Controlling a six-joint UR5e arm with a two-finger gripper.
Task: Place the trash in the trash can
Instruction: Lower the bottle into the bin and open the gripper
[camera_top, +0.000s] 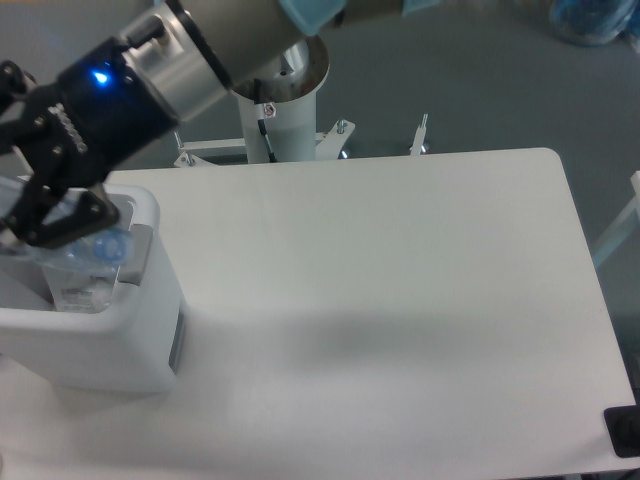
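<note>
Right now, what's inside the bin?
The bottle with its blue cap is held in the gripper, above the bin. The bin floor is hidden; no bag visible.

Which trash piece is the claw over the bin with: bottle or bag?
The bottle: clear plastic with a blue cap, at the claw over the trash can opening. No bag with a green strip can be made out on the table.

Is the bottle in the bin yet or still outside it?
Still outside: the bottle is above the trash can's rim, at the gripper.
</note>
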